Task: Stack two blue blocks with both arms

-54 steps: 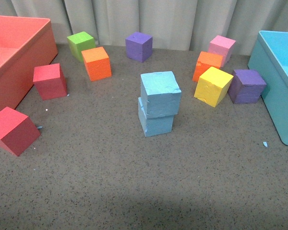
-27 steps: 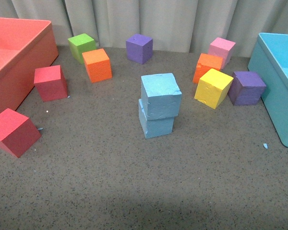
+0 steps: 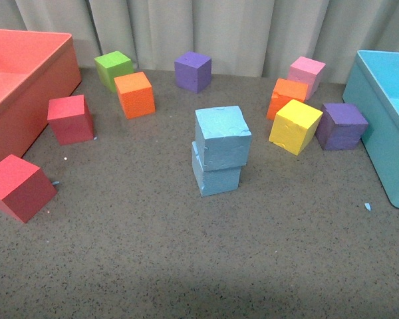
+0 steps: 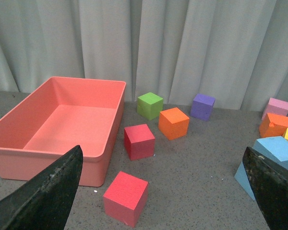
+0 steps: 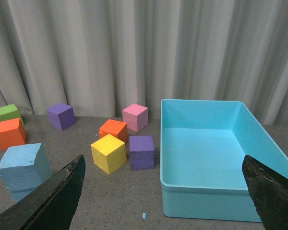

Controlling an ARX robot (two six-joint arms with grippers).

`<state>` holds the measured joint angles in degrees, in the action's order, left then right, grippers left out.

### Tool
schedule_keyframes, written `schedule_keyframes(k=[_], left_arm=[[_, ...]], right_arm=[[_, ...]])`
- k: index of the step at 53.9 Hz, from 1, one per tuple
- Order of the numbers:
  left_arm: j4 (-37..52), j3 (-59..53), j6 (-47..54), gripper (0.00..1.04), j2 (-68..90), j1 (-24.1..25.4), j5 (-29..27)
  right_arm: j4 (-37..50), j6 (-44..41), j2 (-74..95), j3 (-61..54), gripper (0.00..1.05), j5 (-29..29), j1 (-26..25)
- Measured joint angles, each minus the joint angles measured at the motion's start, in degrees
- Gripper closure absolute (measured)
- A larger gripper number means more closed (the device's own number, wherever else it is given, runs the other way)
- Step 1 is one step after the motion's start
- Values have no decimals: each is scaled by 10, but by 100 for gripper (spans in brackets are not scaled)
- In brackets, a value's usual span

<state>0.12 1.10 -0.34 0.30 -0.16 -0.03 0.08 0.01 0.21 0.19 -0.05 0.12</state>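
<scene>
Two sky-blue foam cubes stand stacked in the middle of the table: the upper blue block (image 3: 222, 137) rests slightly twisted on the lower blue block (image 3: 215, 178). The stack shows in the left wrist view (image 4: 273, 152) and the right wrist view (image 5: 23, 167). Neither arm shows in the front view. My left gripper (image 4: 165, 191) is open and empty, its black fingers (image 4: 43, 196) spread wide, well back from the stack. My right gripper (image 5: 163, 191) is open and empty, its fingers (image 5: 53, 201) spread wide, beside the blue bin.
A red bin (image 3: 13, 86) stands at the left, a blue bin (image 3: 386, 113) at the right. Red cubes (image 3: 70, 119) (image 3: 18, 187), an orange cube (image 3: 134, 94), green (image 3: 113, 69), purple (image 3: 191, 72) (image 3: 342, 126), pink (image 3: 306, 72), orange (image 3: 287, 97) and yellow (image 3: 295, 126) cubes lie around the stack.
The whole front view has shifted slightly downward in the picture, as the camera tilts; the stack and the other cubes keep their places relative to each other.
</scene>
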Motion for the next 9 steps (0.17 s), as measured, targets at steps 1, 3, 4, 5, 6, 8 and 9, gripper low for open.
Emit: schedule_keyframes(k=[1,3,4,5,6,8,9], left_arm=[[0,0,0,7,0,0,0],[0,0,0,7,0,0,0],[0,0,0,7,0,0,0],[0,0,0,7,0,0,0],[0,0,0,7,0,0,0],[0,0,0,7,0,0,0],[0,0,0,7,0,0,0]], right_arm=[[0,0,0,0,9,0,0],[0,0,0,0,9,0,0],[0,0,0,0,9,0,0],[0,0,0,0,9,0,0],[0,0,0,0,9,0,0],[0,0,0,0,9,0,0],[0,0,0,0,9,0,0]])
